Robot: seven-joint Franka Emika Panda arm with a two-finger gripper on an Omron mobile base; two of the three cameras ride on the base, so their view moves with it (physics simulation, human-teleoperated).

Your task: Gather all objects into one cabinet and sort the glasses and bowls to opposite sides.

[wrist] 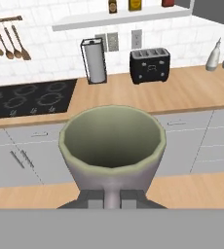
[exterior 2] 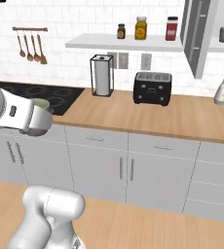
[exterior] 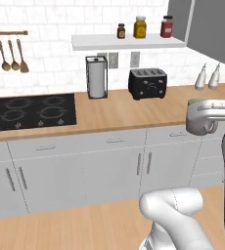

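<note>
The round matte mug point(wrist: 112, 146) is grey-beige outside with a pale greenish inside. The boxy toaster point(exterior: 147, 83) is glossy black. The flat stove top point(exterior: 30, 111) is black with faint grey ring patterns. The long wooden counter point(exterior 2: 182, 116) is warm tan. Three lidded jars are brown point(exterior 2: 121, 31), yellow point(exterior 2: 141, 27) and red point(exterior 2: 172, 28). The tiled wall point(exterior: 51, 19) is white.

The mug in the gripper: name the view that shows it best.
Hand view: the mug sits front and centre, its open mouth and empty inside plain, clamped at the handle by the gripper. The left base view shows only its rim above the hand; the right base view shows a sliver.
</note>
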